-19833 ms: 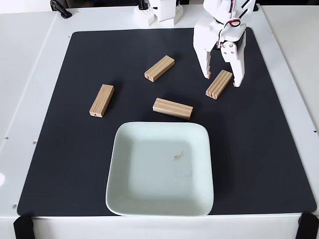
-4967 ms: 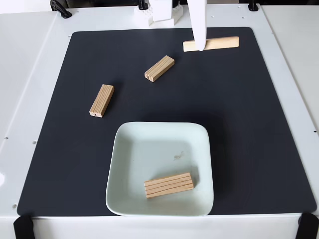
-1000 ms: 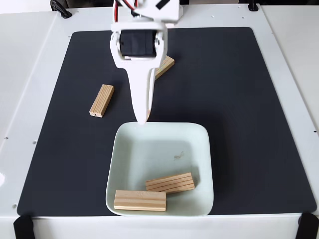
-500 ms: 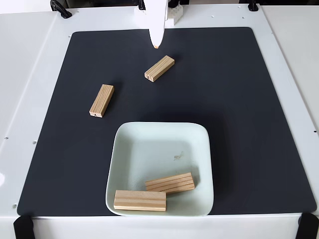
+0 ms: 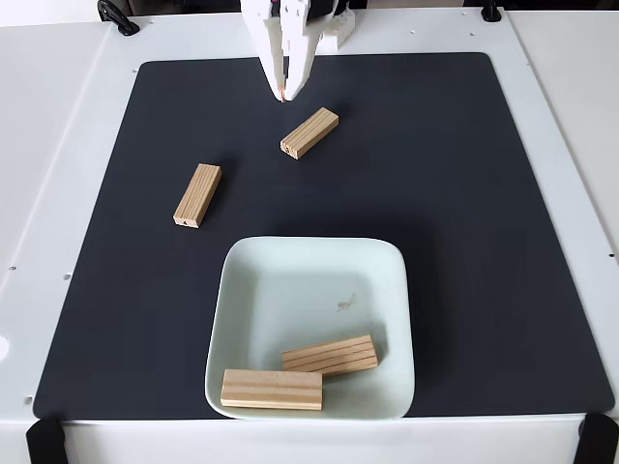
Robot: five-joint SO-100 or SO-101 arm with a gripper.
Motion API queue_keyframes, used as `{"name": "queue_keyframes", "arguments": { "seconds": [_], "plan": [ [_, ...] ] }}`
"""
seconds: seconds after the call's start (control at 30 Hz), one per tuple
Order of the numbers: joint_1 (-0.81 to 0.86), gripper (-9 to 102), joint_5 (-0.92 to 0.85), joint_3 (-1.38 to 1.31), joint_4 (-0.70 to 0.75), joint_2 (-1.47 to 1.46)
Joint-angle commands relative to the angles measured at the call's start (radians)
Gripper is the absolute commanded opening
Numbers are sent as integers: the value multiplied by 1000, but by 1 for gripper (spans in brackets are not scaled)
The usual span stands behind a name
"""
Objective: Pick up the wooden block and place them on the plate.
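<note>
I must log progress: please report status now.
Gripper shut, empty, above mat. Two blocks on plate; two remain. Path clear.

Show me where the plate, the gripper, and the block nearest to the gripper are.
plate (image 5: 387,271): fixed view, bare inner wall near its upper right corner.
gripper (image 5: 283,97): fixed view, at the fingertips.
block nearest the gripper (image 5: 310,132): fixed view, middle of its top face.

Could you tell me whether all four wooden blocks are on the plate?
No, two blocks lie in the plate; two others remain on the black mat.
</note>
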Motion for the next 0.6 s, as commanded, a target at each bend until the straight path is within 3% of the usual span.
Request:
{"name": "queue_keyframes", "arguments": {
  "seconds": [0.0, 0.07, 0.27, 0.57],
  "plan": [
    [14, 0, -32, -8, 5, -26],
    [14, 3, -29, -8, 5, -44],
    [18, 33, 0, -12, 6, -75],
    [-18, 34, 5, 49, 32, -92]
  ]
}}
